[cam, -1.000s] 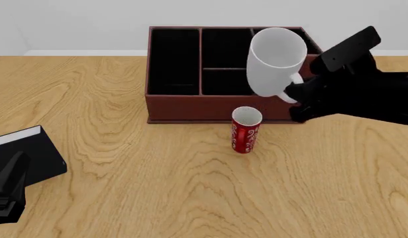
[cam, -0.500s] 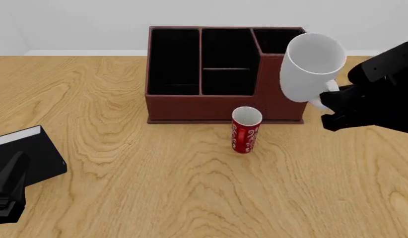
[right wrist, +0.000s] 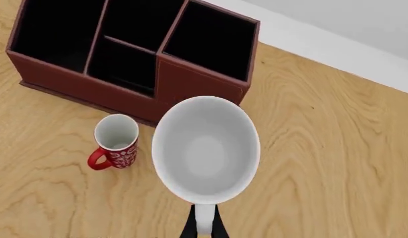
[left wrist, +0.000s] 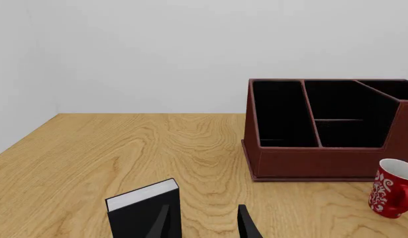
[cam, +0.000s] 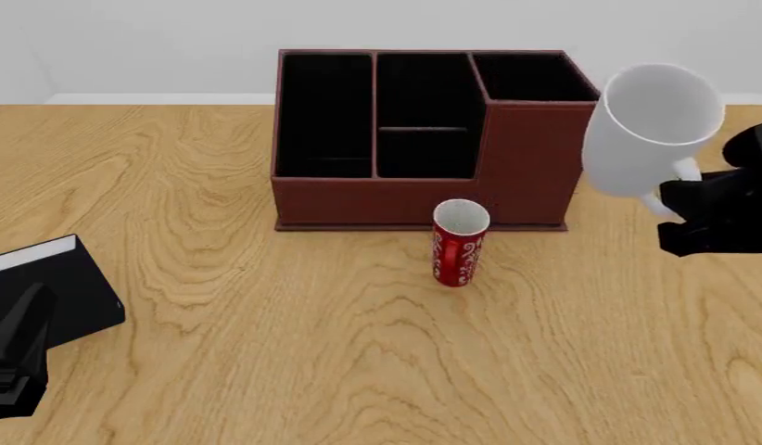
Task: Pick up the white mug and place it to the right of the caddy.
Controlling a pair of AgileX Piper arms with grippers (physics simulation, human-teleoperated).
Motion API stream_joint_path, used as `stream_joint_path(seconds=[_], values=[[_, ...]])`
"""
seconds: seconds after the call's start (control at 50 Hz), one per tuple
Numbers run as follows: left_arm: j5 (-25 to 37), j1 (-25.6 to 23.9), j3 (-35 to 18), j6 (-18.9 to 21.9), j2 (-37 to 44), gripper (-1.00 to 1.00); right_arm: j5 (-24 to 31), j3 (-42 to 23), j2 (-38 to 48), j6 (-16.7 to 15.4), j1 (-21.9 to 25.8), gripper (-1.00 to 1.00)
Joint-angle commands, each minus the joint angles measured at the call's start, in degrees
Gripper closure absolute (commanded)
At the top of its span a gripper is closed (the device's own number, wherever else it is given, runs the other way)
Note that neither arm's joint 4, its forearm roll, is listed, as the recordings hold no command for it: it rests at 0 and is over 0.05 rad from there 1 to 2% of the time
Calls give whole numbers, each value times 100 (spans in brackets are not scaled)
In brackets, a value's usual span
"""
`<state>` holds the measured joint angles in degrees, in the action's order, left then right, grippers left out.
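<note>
- Front view: right gripper (cam: 673, 192) is clamped on the handle of the mug (cam: 650, 130). The mug hangs in the air near the table's right edge, just right of the caddy (cam: 418, 139), tilted with its mouth toward the camera.
- Right wrist view: mug (right wrist: 205, 148) fills the centre, with fingers (right wrist: 188, 229) pinching the handle. Bare table (right wrist: 323, 148) lies beside the caddy's right wall.
- Left gripper (left wrist: 202, 223): jaws apart, holding nothing, parked near the table's front-left corner beside the black box (cam: 57, 292).
- Red cup (cam: 459, 243) stands in front of the caddy, well clear of the mug.
- Step in hand, by judgement: transport nearly done; lowering comes next.
- To do it well: level the mug first, descend straight, keep clear of the caddy wall, and release only once the base is seated.
</note>
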<state>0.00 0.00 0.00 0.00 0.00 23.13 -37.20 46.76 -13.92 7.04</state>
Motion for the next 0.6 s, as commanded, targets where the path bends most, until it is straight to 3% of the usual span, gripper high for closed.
stream_joint_path(seconds=[0.02,0.32,0.44,0.6], values=[[0,0,0,0,0,-100,48,167,-243,72,-347,100],[0,0,0,0,0,-100,179,278,-521,126,-823,100],[0,0,0,0,0,-100,273,354,-705,-90,-1268,100],[0,0,0,0,0,-100,219,371,-671,-10,-1288,100]])
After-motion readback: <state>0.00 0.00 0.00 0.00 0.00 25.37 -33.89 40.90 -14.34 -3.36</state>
